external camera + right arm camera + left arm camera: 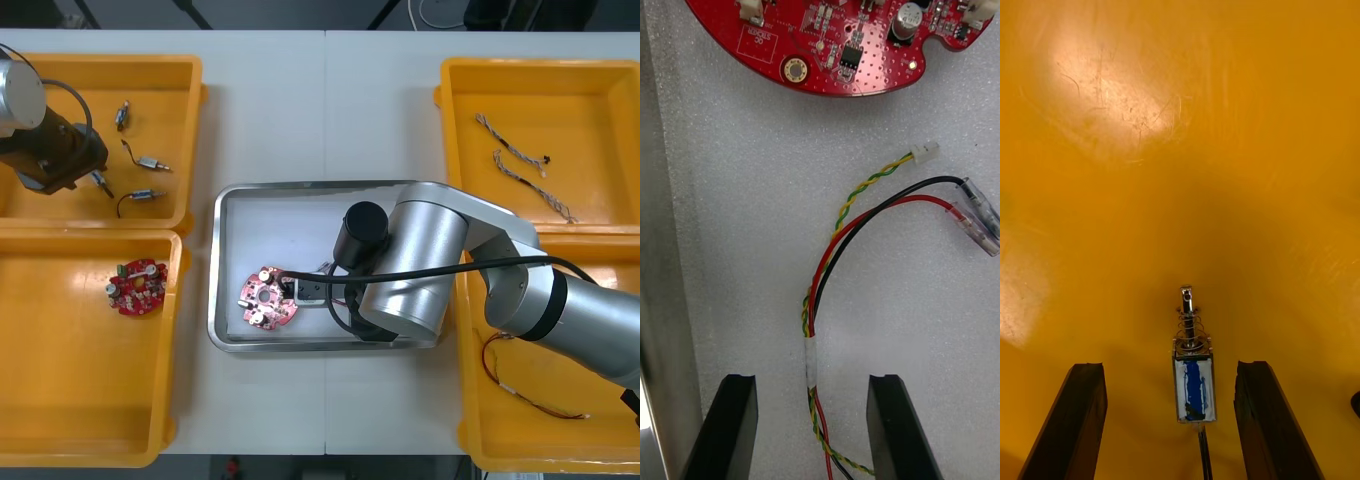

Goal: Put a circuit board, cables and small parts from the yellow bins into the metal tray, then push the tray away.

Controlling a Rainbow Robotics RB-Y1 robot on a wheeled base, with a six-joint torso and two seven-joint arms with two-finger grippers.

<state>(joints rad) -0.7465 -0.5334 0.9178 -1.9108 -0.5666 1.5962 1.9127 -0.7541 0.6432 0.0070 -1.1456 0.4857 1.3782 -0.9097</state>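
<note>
My right gripper is open low over the white floor of the metal tray. A red and yellow cable with a black strand lies on the floor between its fingers, untouched. Just beyond the cable rests a round red circuit board, which sits in the tray's left half. My left gripper is open in the far left yellow bin. Its fingers stand on either side of a small metal part and do not touch it.
More small metal parts lie in the far left bin. A second circuit board is in the near left bin. Blue and white cables lie in the far right bin, and a red and yellow cable in the near right one.
</note>
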